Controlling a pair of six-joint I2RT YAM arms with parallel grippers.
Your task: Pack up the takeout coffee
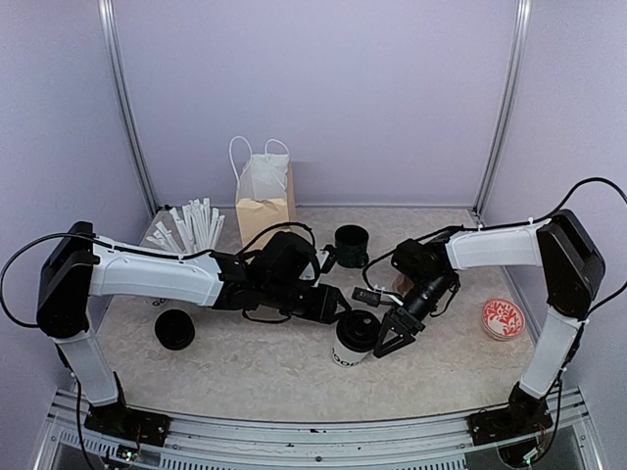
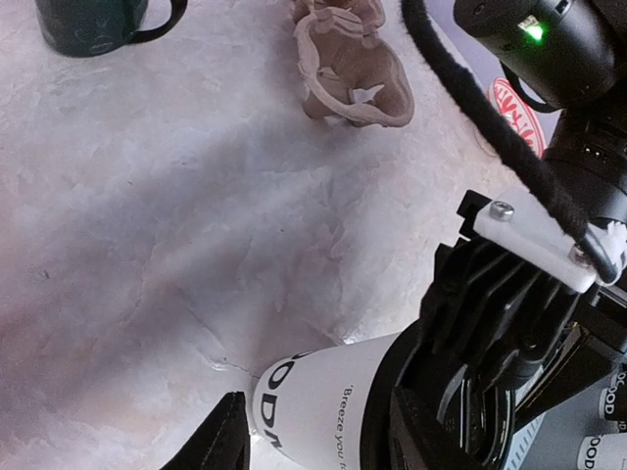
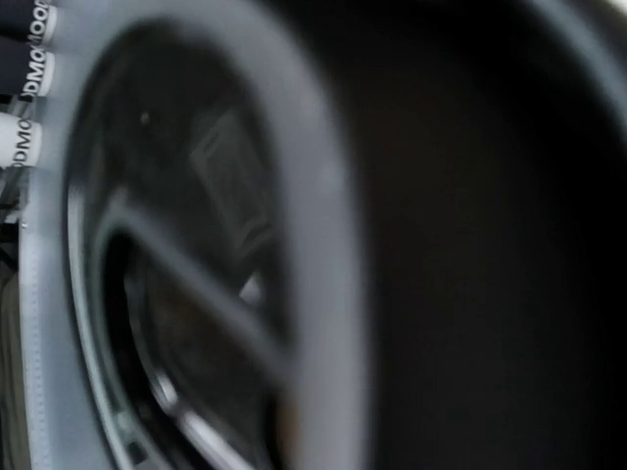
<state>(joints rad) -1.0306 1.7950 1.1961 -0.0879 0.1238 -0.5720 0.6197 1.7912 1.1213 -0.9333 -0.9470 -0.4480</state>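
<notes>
A takeout coffee cup (image 1: 351,345), white with black lettering and a black lid, stands at the table's middle front. In the left wrist view the cup (image 2: 318,397) lies between my left gripper's (image 2: 315,433) fingers, with a slim gap showing at the left finger (image 2: 211,443). My left gripper (image 1: 336,311) reaches it from the left and is open. My right gripper (image 1: 397,335) sits at the lid's right side, fingers spread. The right wrist view is a blur filled by the black lid (image 3: 196,294). A second round black lid (image 1: 174,329) sits at the front left.
A brown and white paper bag (image 1: 263,196) stands at the back. White straws (image 1: 191,227) stand left of the paper bag. A dark green mug (image 1: 350,245) is behind the cup. A pulp cup carrier (image 2: 353,69) lies between the arms. A red and white disc (image 1: 504,318) lies far right.
</notes>
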